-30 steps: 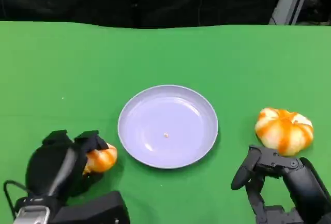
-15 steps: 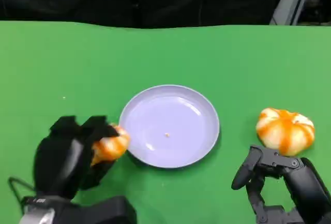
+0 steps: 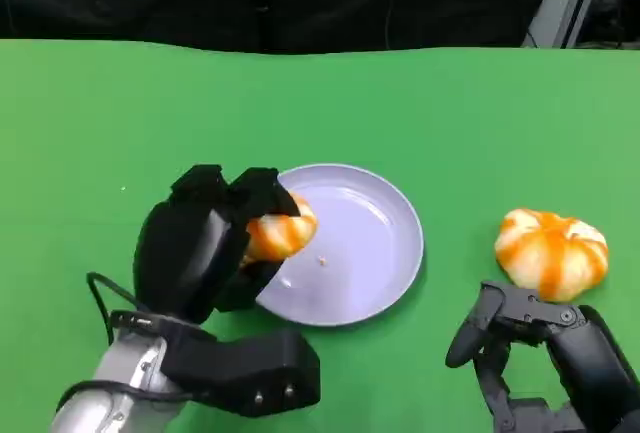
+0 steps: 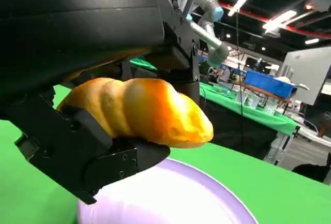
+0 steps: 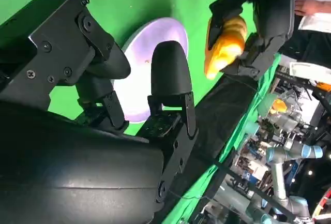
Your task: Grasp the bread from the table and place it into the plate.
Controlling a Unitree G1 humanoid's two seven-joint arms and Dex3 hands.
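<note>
My left hand [image 3: 205, 243] grips a golden-orange bread roll [image 3: 280, 234] and holds it over the left edge of the lavender plate [image 3: 375, 253]. The left wrist view has the roll [image 4: 137, 111] clamped between the black fingers [image 4: 88, 149], lifted clear of the plate [image 4: 170, 195]. A second, larger orange-and-white bread [image 3: 551, 251] lies on the green table at the right. My right hand [image 3: 545, 353] hovers just in front of that bread, fingers apart and holding nothing. From the right wrist view, the plate [image 5: 139, 74] and the held roll [image 5: 225, 45] show beyond my right fingers [image 5: 170, 79].
The green table [image 3: 320, 103] stretches back to a dark backdrop. A small crumb [image 3: 321, 261] lies in the middle of the plate. Other green tables and a robot arm [image 4: 204, 12] stand in the background.
My left hand has lifted the roll from the table at the plate's left and carried it up and rightward, over the plate's left rim. The right hand has stayed still.
</note>
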